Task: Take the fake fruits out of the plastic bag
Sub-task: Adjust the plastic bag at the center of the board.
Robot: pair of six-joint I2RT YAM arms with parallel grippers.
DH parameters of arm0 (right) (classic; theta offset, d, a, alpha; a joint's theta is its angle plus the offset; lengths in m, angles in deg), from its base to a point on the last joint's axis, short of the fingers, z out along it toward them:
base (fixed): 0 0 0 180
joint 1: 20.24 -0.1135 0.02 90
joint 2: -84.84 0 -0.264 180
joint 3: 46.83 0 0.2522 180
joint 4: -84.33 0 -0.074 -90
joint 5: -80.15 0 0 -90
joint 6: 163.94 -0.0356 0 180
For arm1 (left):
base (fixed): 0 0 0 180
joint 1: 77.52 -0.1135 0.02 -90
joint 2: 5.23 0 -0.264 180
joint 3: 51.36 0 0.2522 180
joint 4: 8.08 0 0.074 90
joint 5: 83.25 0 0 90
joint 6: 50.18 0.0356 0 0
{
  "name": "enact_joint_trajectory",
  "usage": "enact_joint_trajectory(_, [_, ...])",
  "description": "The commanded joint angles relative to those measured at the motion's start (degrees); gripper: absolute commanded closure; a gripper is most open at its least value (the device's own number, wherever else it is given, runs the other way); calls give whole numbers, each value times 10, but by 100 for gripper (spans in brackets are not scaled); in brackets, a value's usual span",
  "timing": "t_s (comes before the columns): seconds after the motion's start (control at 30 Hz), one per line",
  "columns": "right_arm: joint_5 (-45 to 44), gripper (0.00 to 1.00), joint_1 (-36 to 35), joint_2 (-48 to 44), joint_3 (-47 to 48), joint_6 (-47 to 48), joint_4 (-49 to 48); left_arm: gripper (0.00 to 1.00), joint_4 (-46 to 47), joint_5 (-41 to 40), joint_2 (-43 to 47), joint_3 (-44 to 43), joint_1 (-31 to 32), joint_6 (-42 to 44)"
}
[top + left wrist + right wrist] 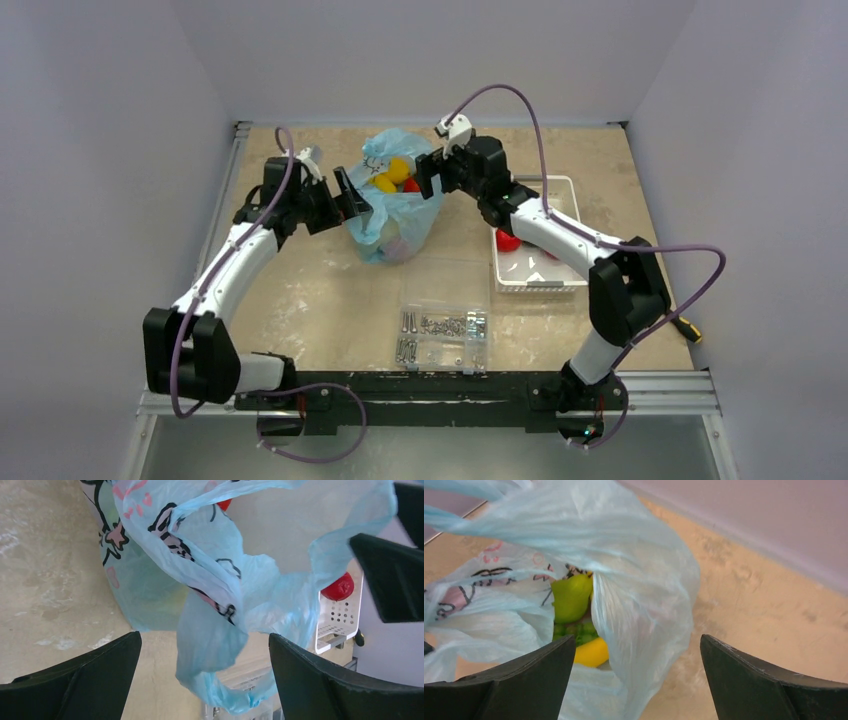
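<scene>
The light-blue plastic bag (395,215) stands at the table's back middle, mouth open upward. Yellow fruits (392,175) and a red fruit (411,185) show in its mouth. My left gripper (358,205) is open at the bag's left side; in the left wrist view (204,640) a loop of the bag (210,645) hangs between its jaws. My right gripper (430,183) is open at the bag's right rim; in the right wrist view (638,640) the bag's wall (644,610) lies between the jaws. Inside are a green fruit (570,597), green grapes (574,631) and a yellow fruit (591,652).
A white slotted basket (566,190) stands right of the bag with red fruit (508,240) in it, also showing in the left wrist view (339,586). A clear compartment box (445,335) of screws lies near the front middle. A yellow-handled tool (688,330) lies at the right edge.
</scene>
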Motion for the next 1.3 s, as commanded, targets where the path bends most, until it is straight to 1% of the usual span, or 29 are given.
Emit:
enact_joint_trajectory(0.0, [10,2,-15,18,74,182,-57,0,74,48,-43,5,5,-40])
enact_joint_trajectory(0.03, [9,1,-21,30,90,201,-56,0,80,62,-49,7,6,-36])
enact_joint_trajectory(0.07, [13,1,-24,40,103,220,-58,3,90,76,-52,11,8,-35])
enact_joint_trajectory(0.1, [24,1,-27,47,112,235,-65,8,105,92,-52,21,10,-35])
enact_joint_trajectory(0.17, [62,1,-29,64,126,246,-93,23,116,113,-53,31,13,-31])
enact_joint_trajectory(0.23, [103,1,-31,103,162,246,-92,36,110,119,-55,40,13,-19])
enact_joint_trajectory(0.3, [114,1,-30,140,205,226,-94,49,106,118,-55,52,13,-8])
enact_joint_trajectory(0.37, [96,2,-30,175,246,191,-102,63,100,113,-57,60,13,9])
enact_joint_trajectory(0.4, [68,8,-30,193,265,155,-113,75,91,103,-58,62,13,18])
enact_joint_trajectory(0.43, [55,18,-28,208,287,115,-120,85,80,90,-59,65,14,27])
enact_joint_trajectory(0.47, [52,37,-18,220,312,72,-124,95,69,68,-57,68,16,36])
enact_joint_trajectory(0.5, [63,63,-5,228,323,11,-131,100,54,43,-55,71,18,47])
enact_joint_trajectory(0.53, [71,86,13,232,327,-46,-143,100,42,20,-49,76,21,60])
enact_joint_trajectory(0.57, [90,100,37,238,333,-119,-157,100,35,-8,-40,85,22,70])
enact_joint_trajectory(0.6, [121,100,62,248,344,-216,-169,100,33,-31,-29,96,23,76])
enact_joint_trajectory(0.63, [151,100,86,267,369,-285,-166,100,39,-49,-16,108,25,76])
enact_joint_trajectory(0.7, [239,100,119,326,447,-384,-134,100,60,-62,6,129,33,72])
enact_joint_trajectory(0.73, [267,100,128,354,478,-416,-113,100,67,-65,16,136,36,70])
enact_joint_trajectory(0.8, [315,100,133,396,536,-435,-52,100,88,-59,35,150,44,70])
enact_joint_trajectory(0.83, [326,100,135,405,540,-441,-29,100,98,-50,41,155,49,73])
enact_joint_trajectory(0.9, [338,100,140,406,519,-457,-17,100,100,-43,51,153,60,76])
enact_joint_trajectory(0.97, [329,100,141,386,492,-441,-1,100,90,-29,62,144,65,78])
enact_joint_trajectory(1.0, [302,95,140,369,482,-415,24,100,79,-26,69,136,66,78])
enact_joint_trajectory(1.03, [280,86,138,350,475,-387,52,98,62,-20,75,126,66,82])
enact_joint_trajectory(1.07, [251,74,136,332,469,-359,87,89,45,-14,82,113,66,90])
enact_joint_trajectory(1.1, [229,63,133,313,468,-328,119,75,23,-12,87,100,66,100])
enact_joint_trajectory(1.13, [205,52,131,295,465,-298,162,55,1,-20,92,82,65,109])
enact_joint_trajectory(1.17, [177,40,126,274,459,-270,190,43,-23,-31,97,64,65,119])
enact_joint_trajectory(1.27, [93,16,112,216,431,-207,250,9,-81,-58,104,4,64,148])
